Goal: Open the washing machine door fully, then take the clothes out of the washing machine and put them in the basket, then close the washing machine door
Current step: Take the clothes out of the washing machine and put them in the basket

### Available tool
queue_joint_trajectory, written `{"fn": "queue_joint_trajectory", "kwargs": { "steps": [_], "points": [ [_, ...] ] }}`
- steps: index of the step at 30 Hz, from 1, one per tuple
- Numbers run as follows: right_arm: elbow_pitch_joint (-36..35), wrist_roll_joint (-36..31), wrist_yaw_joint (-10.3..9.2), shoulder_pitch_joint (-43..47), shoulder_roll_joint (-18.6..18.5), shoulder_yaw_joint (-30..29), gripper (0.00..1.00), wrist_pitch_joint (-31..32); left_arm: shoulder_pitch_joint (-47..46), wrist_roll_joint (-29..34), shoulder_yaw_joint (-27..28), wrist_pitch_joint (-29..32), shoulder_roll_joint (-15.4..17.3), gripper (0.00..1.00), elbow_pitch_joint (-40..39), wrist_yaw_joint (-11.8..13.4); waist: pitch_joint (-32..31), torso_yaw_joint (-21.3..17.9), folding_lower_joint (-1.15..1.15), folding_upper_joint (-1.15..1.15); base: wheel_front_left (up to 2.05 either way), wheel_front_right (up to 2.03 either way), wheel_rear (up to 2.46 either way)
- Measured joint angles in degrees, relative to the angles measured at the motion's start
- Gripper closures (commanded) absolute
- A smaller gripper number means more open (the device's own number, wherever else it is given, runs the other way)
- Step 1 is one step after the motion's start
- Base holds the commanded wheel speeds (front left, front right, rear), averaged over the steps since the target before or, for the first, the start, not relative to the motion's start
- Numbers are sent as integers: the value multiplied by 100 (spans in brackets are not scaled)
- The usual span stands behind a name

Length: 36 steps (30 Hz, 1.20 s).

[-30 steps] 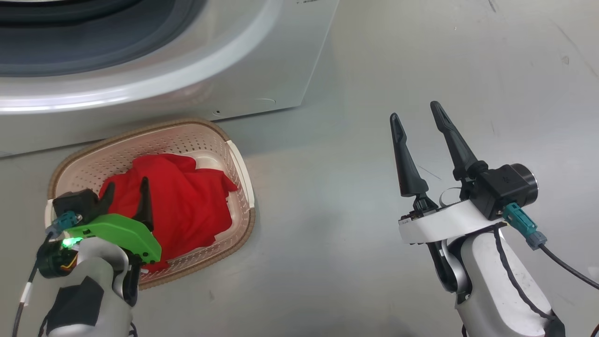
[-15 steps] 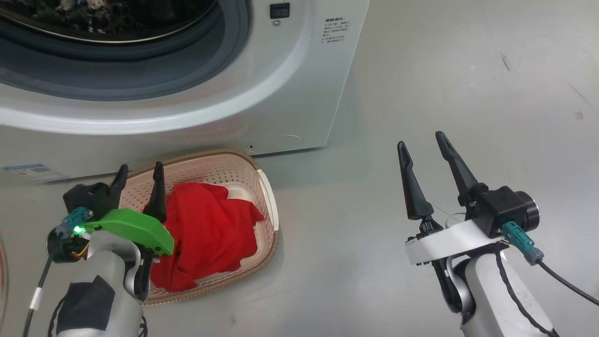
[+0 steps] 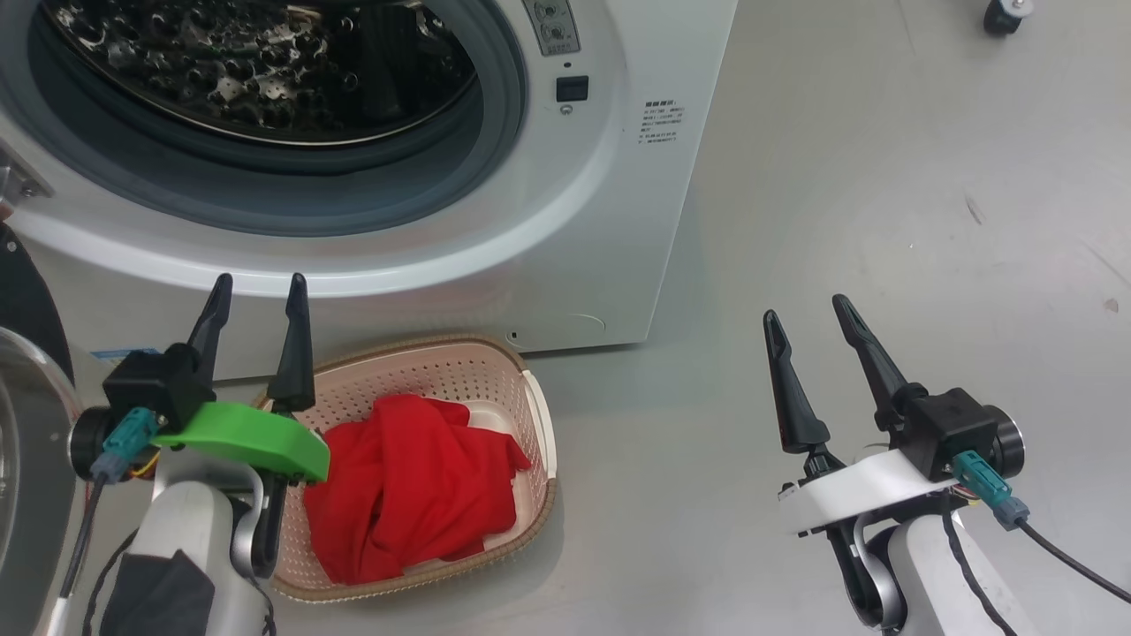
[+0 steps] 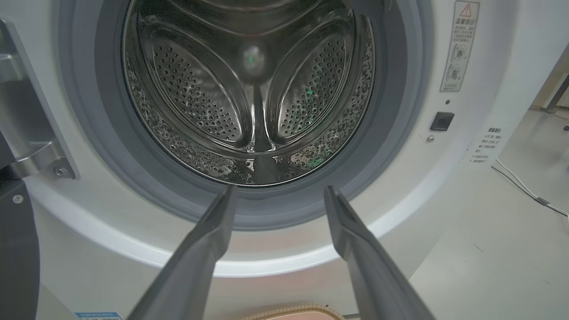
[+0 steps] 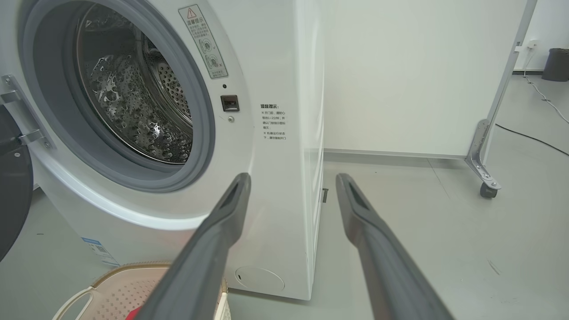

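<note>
Grey scuffed floor (image 3: 839,177) all round. On it, white front-loading washing machine (image 3: 601,221), steel drum showing. Washing machine door (image 3: 22,442) swung wide at the machine's hinge side. Cream perforated basket (image 3: 424,375) just before the machine's lower front, red clothes (image 3: 415,495) heaped inside. Left gripper (image 3: 261,281) before the machine's lower front, above the basket's edge, fingers spread wide, holding nothing. Right gripper (image 3: 805,306) beyond the machine's latch-side corner, likewise spread, empty.

Clothes (image 3: 411,499) in basket (image 3: 535,428) before washing machine (image 3: 610,221)
</note>
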Motion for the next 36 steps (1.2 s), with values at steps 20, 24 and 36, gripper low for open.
{"fn": "queue_joint_trajectory", "kwargs": {
  "steps": [20, 24, 36],
  "points": [
    [63, -64, 44, 724, 11, -244, 0, 1, 1737, 152, -82, 0, -3, 0, -1012, 410, -889, 111, 0, 0, 0, 0, 0],
    [62, -68, 44, 841, 18, -257, 0, 1, 2052, 151, -99, 0, -5, 0, -1146, 452, -996, 114, 0, 0, 0, 0, 0],
    [-10, -68, 43, 1040, 25, -315, 0, 1, 2542, 153, -241, 122, -4, 0, -1708, 605, -1101, 118, 0, 0, 0, 0, 0]
  ]
}}
